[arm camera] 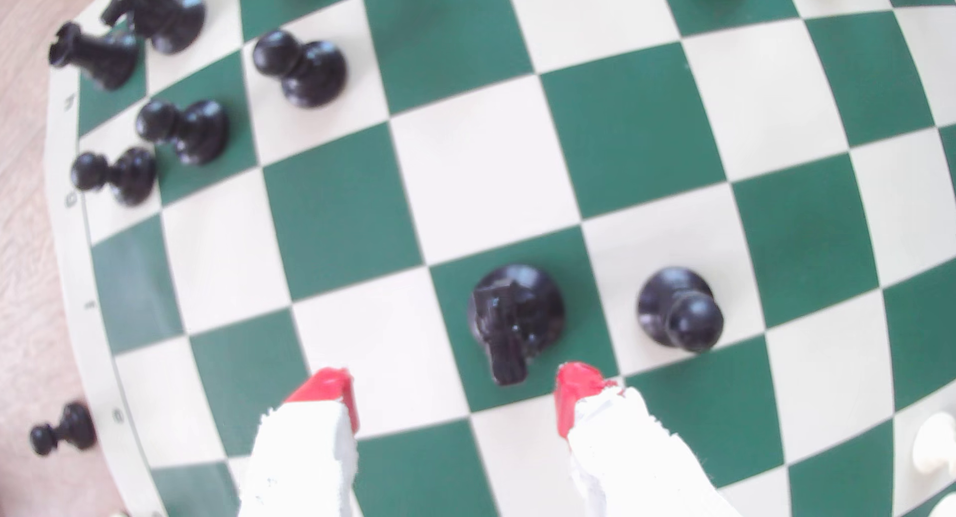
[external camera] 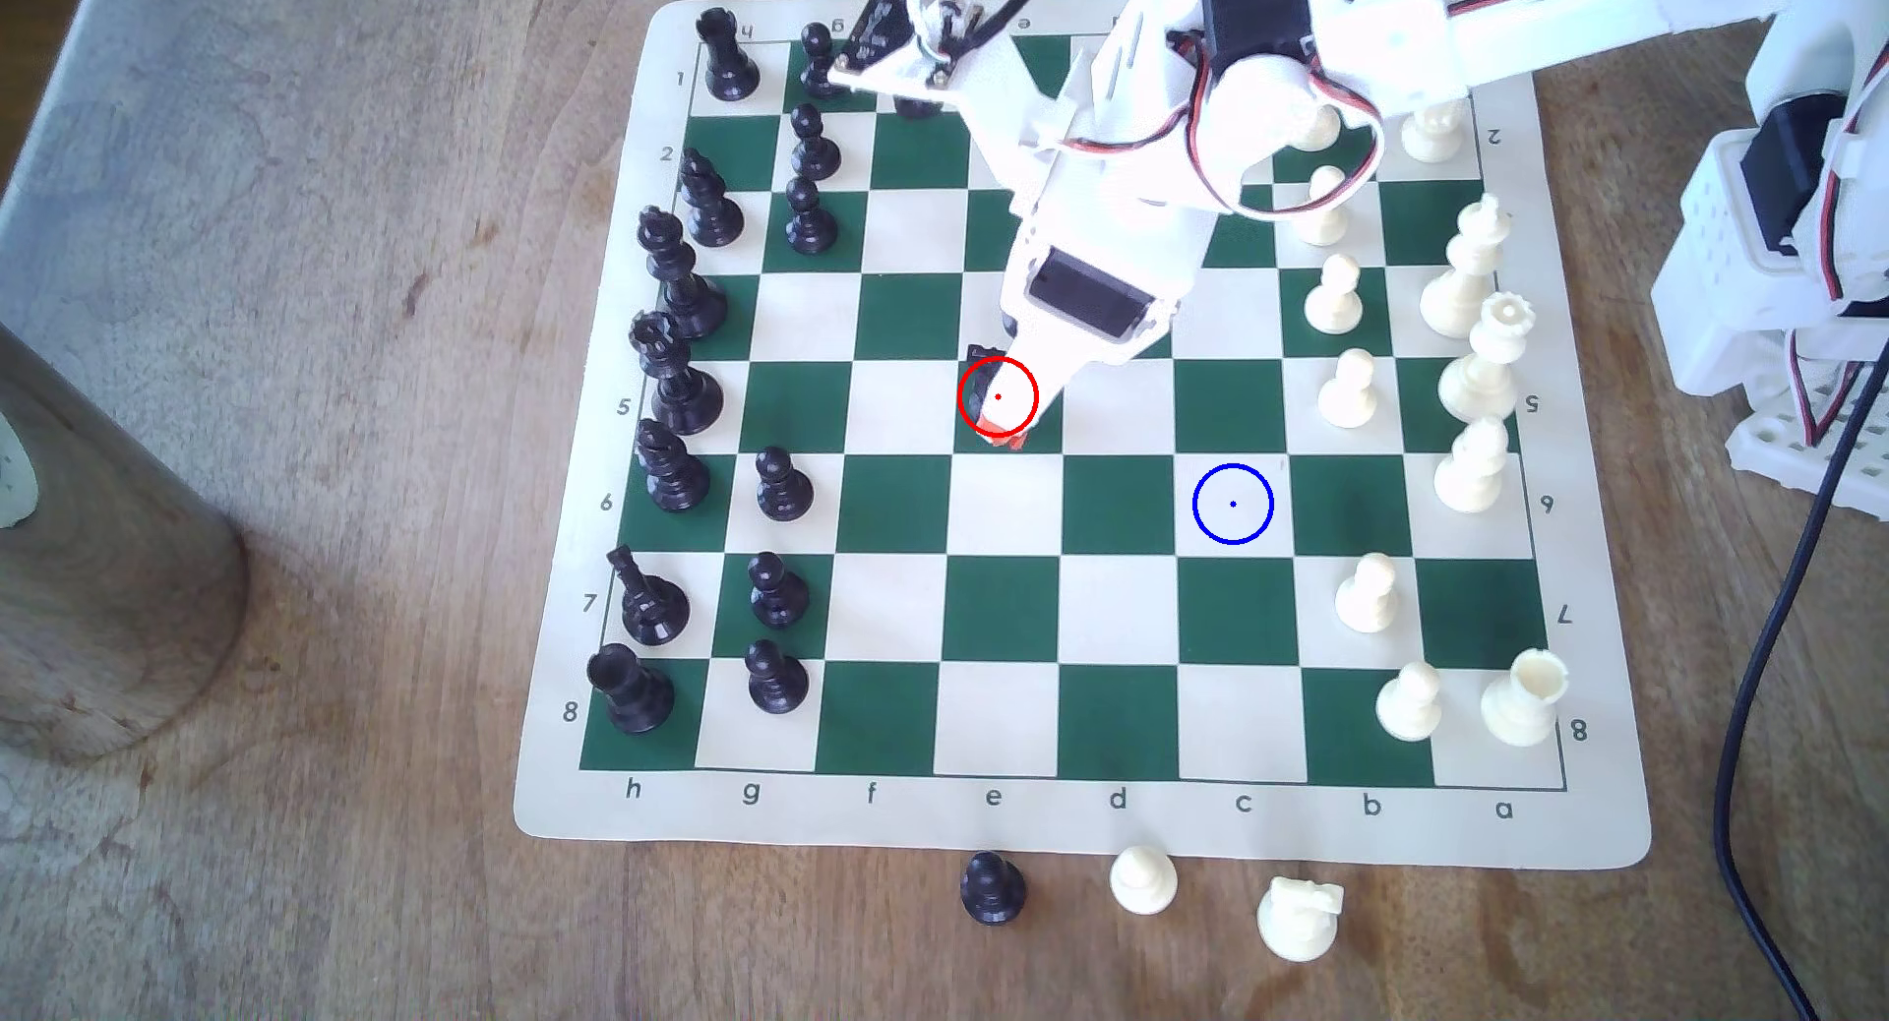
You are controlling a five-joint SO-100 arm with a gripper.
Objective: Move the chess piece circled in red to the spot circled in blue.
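Claw (arm camera: 455, 393) spread wide, poised short of the knight (arm camera: 512, 315); light, stiff, glossy plastic, likely slippery, so pinch low on the neck above the base.

A worn wooden bench (external camera: 307, 469) with visible grain lies in soft, even daylight; a rounded wooden post (external camera: 92, 572) stands at the exterior view's left edge, casting little shadow.

Three stray chessmen (external camera: 1143, 880) off the board (external camera: 1084, 822)
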